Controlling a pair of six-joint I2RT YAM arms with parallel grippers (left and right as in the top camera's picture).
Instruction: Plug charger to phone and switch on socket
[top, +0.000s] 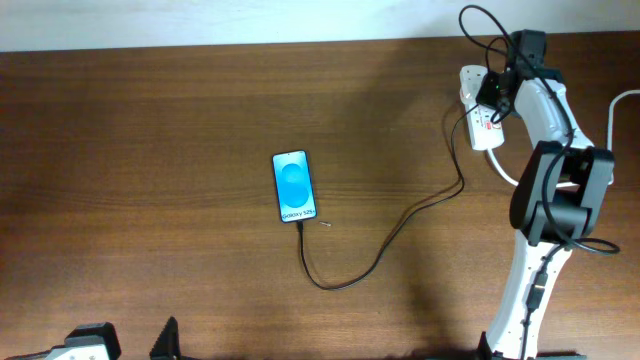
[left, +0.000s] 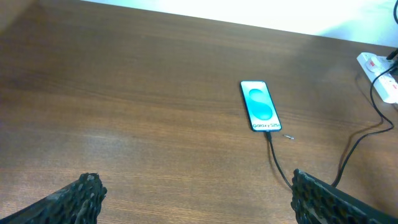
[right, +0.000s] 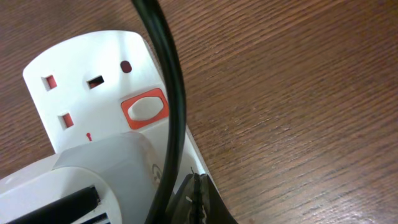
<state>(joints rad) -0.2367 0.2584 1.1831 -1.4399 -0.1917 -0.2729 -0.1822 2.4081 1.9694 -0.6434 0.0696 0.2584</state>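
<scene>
The phone (top: 294, 186) lies screen up at the table's middle, its blue screen lit; it also shows in the left wrist view (left: 260, 106). The thin black charger cable (top: 400, 228) runs from the phone's near end in a loop to the white socket strip (top: 484, 128) at the back right. In the right wrist view the strip (right: 93, 106) fills the left part of the frame, with a white plug body in it and the black cable (right: 165, 93) across it. My right gripper (right: 198, 186) is shut, its tips resting on the strip's edge. My left gripper (left: 193, 196) is open and empty near the front edge.
The strip's thick white cord (top: 612, 110) runs off at the right. An orange-framed white switch (right: 145, 108) sits next to the strip's free outlet. A tiny object (top: 326, 222) lies beside the phone's near end.
</scene>
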